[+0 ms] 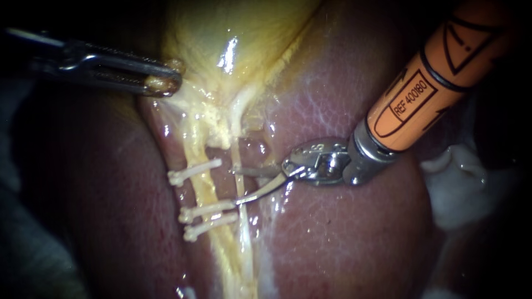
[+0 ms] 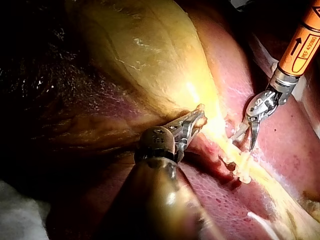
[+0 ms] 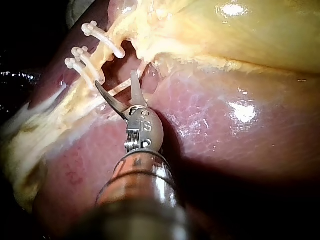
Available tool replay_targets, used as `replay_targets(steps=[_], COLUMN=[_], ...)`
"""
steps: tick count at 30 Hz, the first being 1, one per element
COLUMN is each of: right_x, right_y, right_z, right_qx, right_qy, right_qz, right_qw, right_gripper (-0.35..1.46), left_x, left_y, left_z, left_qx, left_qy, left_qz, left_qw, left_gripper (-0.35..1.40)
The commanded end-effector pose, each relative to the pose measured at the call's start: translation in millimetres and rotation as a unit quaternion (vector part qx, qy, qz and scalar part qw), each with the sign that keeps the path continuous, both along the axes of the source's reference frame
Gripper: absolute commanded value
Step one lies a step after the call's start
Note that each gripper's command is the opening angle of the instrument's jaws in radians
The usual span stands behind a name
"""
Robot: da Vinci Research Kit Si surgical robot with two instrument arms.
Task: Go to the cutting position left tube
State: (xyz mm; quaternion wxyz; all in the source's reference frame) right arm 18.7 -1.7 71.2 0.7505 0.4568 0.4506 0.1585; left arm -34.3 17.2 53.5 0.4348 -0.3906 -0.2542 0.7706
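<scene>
The yellow gallbladder (image 1: 244, 33) narrows into two pale tubes running down over the liver (image 1: 343, 238). The thicker left tube (image 1: 204, 191) carries three white clips: one upper clip (image 1: 194, 171) and two lower clips (image 1: 208, 211) close together. My right instrument (image 1: 237, 186), with an orange shaft, holds its curved blades open. Their tips reach the thin right tube (image 1: 239, 160), level with the gap between the upper and lower clips, just right of the left tube. My left instrument (image 1: 163, 83) is shut on the gallbladder's edge and holds it up and to the left.
White gauze (image 1: 460, 188) lies at the right, beside the liver. In the right wrist view the open blades of my right instrument (image 3: 116, 82) sit just short of the clips (image 3: 90, 62). In the left wrist view my left instrument (image 2: 195, 120) grips yellow tissue, with my right instrument (image 2: 245, 137) beyond it.
</scene>
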Motion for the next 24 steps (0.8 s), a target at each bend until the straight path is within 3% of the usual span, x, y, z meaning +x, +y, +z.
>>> replay_targets(steps=[1, 15, 24], right_x=[0.3, 5.3, 8.2], right_y=[-0.1, -1.8, -2.0], right_z=[-0.2, -2.1, -2.6], right_qx=[0.0, 0.016, 0.035], right_qy=[0.006, 0.045, 0.066], right_qz=[0.0, -0.008, 0.01], right_qw=[1.0, 0.9988, 0.9971], right_gripper=[1.32, 1.29, 1.29], left_x=[0.0, -0.1, -0.2], left_y=[0.0, 0.0, 0.0], left_z=[0.0, 0.0, 0.0], left_qx=[0.0, 0.0, 0.0], left_qy=[0.0, 0.0, 0.0], left_qz=[0.0, 0.0, 0.0], left_qw=[1.0, 1.0, 1.0], left_gripper=[-0.35, -0.35, -0.35])
